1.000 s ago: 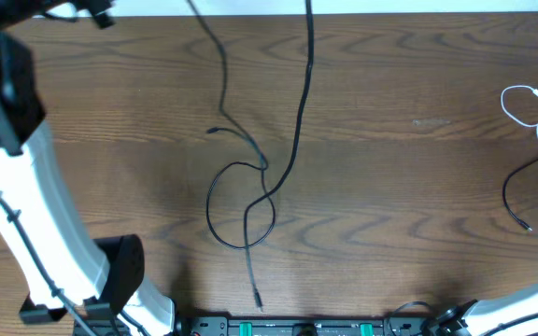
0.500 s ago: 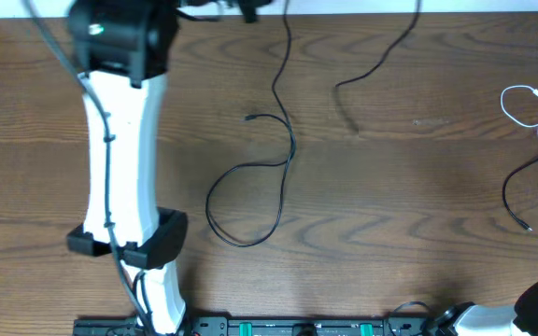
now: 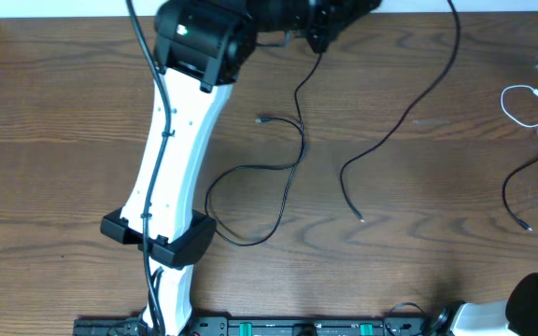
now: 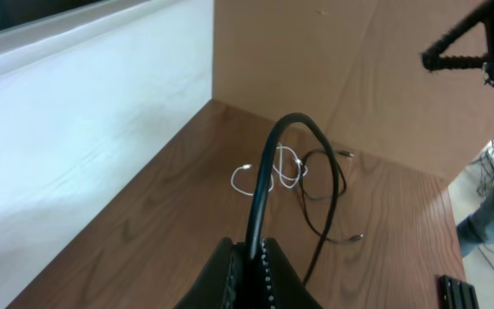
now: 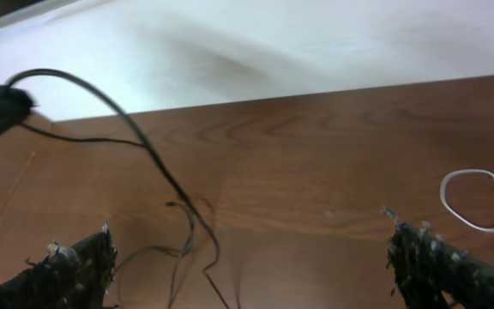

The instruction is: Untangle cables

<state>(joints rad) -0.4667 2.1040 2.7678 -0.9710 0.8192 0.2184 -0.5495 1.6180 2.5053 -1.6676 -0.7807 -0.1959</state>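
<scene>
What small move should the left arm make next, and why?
Probably lower the left gripper and let go: it is shut on a black cable raised off the table, and overhead the looped cable and the long cable beside it show no crossing.

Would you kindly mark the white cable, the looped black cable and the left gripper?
white cable (image 3: 503, 99): overhead view, its curved end.
looped black cable (image 3: 243, 244): overhead view, loop's bottom.
left gripper (image 4: 249, 251): left wrist view, between fingertips.
</scene>
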